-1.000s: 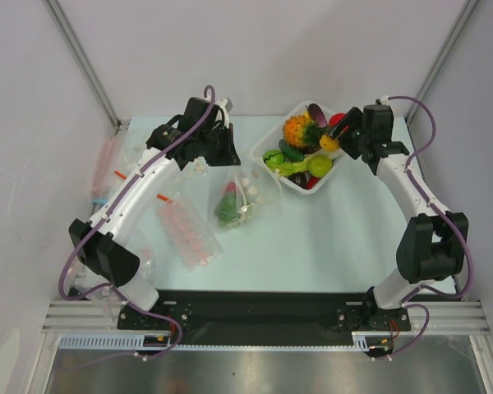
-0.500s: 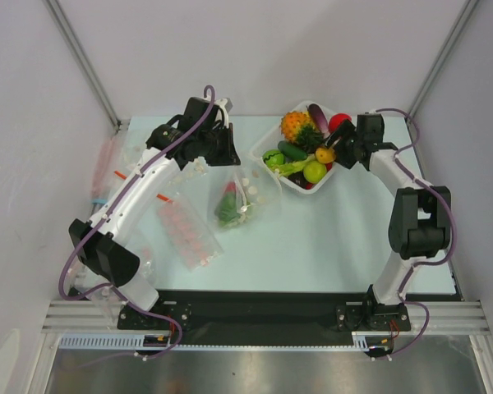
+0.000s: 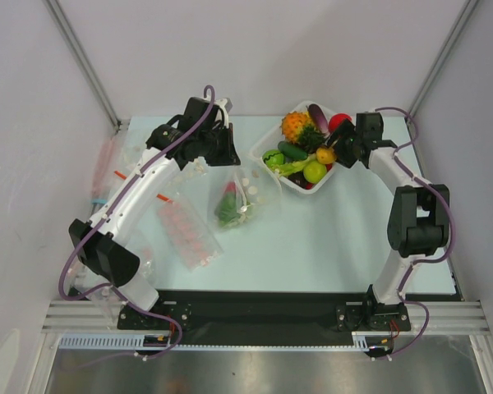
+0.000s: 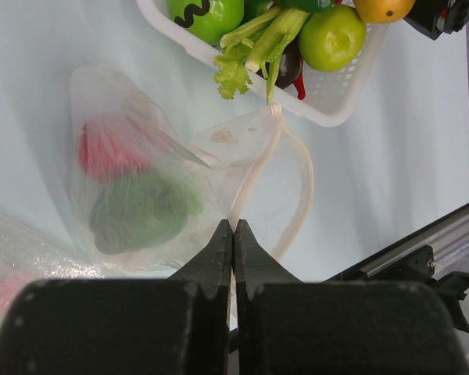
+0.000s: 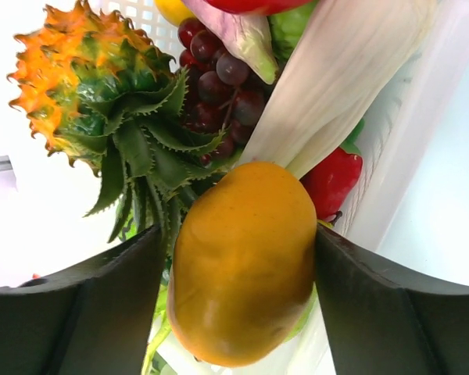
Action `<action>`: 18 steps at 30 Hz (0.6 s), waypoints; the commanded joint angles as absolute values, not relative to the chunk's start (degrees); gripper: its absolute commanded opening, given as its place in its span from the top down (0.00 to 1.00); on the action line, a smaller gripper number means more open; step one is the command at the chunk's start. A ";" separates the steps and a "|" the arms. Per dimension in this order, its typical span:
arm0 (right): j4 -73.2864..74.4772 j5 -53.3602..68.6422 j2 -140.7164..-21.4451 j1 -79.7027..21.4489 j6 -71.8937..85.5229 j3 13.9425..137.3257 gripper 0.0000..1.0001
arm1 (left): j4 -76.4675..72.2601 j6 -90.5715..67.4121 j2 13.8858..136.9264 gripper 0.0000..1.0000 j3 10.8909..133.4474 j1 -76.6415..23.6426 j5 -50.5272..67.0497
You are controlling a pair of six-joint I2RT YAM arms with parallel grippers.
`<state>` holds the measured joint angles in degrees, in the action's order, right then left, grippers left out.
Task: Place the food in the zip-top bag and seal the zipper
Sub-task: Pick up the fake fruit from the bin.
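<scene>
The clear zip-top bag [image 3: 240, 199] lies left of the white tray [image 3: 267, 141]. It holds a red piece [image 4: 105, 148] and a dark green piece [image 4: 141, 211]. My left gripper [image 3: 220, 161] is shut on the bag's top edge, at the zipper strip [image 4: 254, 176]; in the left wrist view the gripper [image 4: 233, 228] has its jaws pressed together. My right gripper [image 3: 332, 150] reaches into the tray, its fingers against both sides of an orange fruit [image 5: 242, 266], which also shows from above [image 3: 325, 154]. A pineapple [image 5: 86, 86], grapes [image 5: 215, 74] and a red pepper [image 5: 334, 178] lie around it.
A flat packet with pink-red blobs [image 3: 189, 234] lies left of the bag. More clear packets [image 3: 111, 160] and a thin red strip [image 3: 163, 198] lie at the left edge. A green apple [image 3: 315, 171] and celery [image 4: 254, 43] sit in the tray's near side.
My right arm has folded and its gripper has dropped lower into the tray, with the orange fruit between its fingers. The left arm and the bag have not moved.
</scene>
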<state>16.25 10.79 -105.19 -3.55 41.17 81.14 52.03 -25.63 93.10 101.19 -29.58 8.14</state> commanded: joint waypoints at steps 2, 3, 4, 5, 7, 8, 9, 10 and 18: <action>15.38 10.81 -100.46 -2.73 40.52 80.95 0.30 | 51.85 -26.10 91.58 1.00 103.89 -29.18 8.61; 15.55 10.81 -100.28 -2.55 40.52 80.86 0.32 | 51.86 -26.10 91.58 1.00 103.89 -29.18 8.61; 15.73 10.90 -99.94 -2.37 40.52 80.69 0.32 | 51.86 -26.10 91.50 1.00 103.80 -29.27 8.61; 15.82 11.07 -99.24 -2.29 40.34 80.60 0.32 | 51.86 -26.10 91.23 1.00 103.80 -29.18 8.53; 15.82 11.51 -98.35 -1.85 40.25 80.07 0.32 | 51.94 -26.10 91.14 1.00 103.71 -29.27 8.61; 15.56 12.04 -97.65 -1.76 40.08 79.89 0.33 | 52.03 -26.10 91.06 1.00 103.54 -29.27 8.53; 15.47 12.21 -97.21 -1.58 40.08 79.37 0.35 | 51.94 -26.02 90.97 1.00 103.45 -29.27 8.53; 15.29 12.39 -96.86 -1.32 40.17 79.10 0.37 | 51.94 -26.02 90.97 1.00 103.36 -29.18 8.53; 12.93 18.80 -91.86 -1.49 35.70 78.93 0.35 | 51.86 -25.84 90.88 1.00 103.18 -29.27 8.70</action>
